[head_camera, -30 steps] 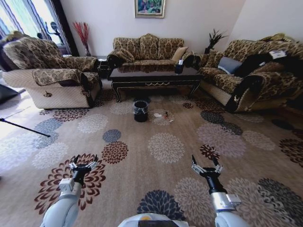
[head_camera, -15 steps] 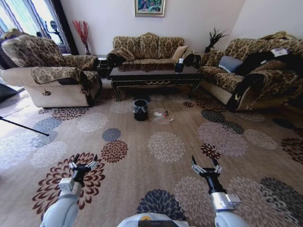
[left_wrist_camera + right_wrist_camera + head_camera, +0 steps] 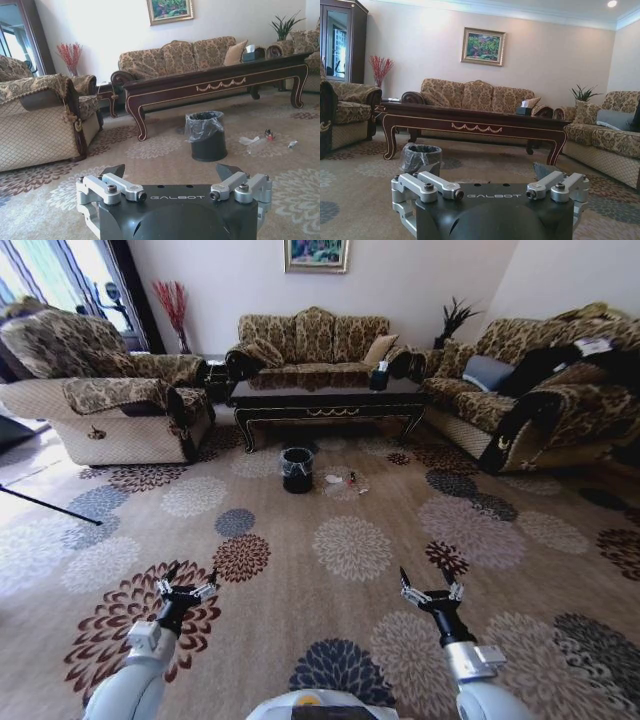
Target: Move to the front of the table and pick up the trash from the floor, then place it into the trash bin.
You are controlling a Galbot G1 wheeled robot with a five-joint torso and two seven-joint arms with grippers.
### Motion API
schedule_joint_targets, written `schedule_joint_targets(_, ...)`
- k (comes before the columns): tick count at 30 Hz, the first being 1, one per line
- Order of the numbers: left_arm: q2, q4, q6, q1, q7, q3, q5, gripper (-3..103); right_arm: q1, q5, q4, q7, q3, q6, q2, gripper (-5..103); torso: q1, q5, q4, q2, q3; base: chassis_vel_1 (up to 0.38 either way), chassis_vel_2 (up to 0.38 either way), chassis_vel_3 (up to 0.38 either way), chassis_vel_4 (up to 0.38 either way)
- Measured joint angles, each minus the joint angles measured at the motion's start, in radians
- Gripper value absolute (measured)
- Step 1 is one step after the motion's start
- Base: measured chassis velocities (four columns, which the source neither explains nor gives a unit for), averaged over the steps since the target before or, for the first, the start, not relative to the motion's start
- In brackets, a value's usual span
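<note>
Grippers low over patterned floral carpet (image 3: 350, 550), near robot: left gripper (image 3: 186, 589) and right gripper (image 3: 430, 592) both spread, empty, likely readied for pickup during approach. Farther off, small round black bin with shiny bag liner (image 3: 297, 470); just beside it scattered white and clear litter scraps (image 3: 342, 481). Beyond, long glossy dark wood coffee table (image 3: 325, 400). Well apart from grippers.

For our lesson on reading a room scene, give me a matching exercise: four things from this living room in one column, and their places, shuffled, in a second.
Things:
1. trash bin
2. trash
3. table
4. left gripper

Places:
A. before the middle sofa
B. low and near, over a dark red carpet flower
C. on the carpet beside the bin
D. on the carpet before the table

Pairs: 1-D, 2-C, 3-A, 4-B
</note>
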Motion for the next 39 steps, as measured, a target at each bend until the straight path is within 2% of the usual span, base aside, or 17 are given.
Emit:
schedule_joint_targets(20, -0.01, 0.002, -0.014, -0.006, -0.013, -0.007, -0.011, 100, 0.007, 0.02, -0.019, 0.003, -0.005, -0.017, 0.0, 100, -0.021, -0.0001, 0.0, -0.076, -0.055, 0.0, 0.0, 0.0, 0.0)
schedule_joint_targets(23, -0.011, 0.011, -0.013, -0.016, -0.02, -0.009, -0.027, 100, 0.009, 0.015, -0.019, 0.005, -0.009, -0.017, 0.007, 100, -0.024, -0.0001, 0.0, -0.103, -0.079, 0.0, 0.0, 0.0, 0.0)
schedule_joint_targets(35, -0.016, 0.028, -0.023, -0.007, -0.022, -0.006, -0.034, 100, 0.009, 0.012, -0.022, 0.011, -0.01, -0.017, 0.014, 100, -0.031, -0.0001, 0.0, -0.144, -0.114, 0.0, 0.0, 0.0, 0.0)
schedule_joint_targets(39, -0.014, 0.034, -0.026, -0.009, -0.023, -0.007, -0.034, 100, 0.01, 0.008, -0.023, 0.01, -0.014, -0.017, 0.017, 100, -0.032, -0.0001, 0.0, -0.164, -0.132, 0.0, 0.0, 0.0, 0.0)
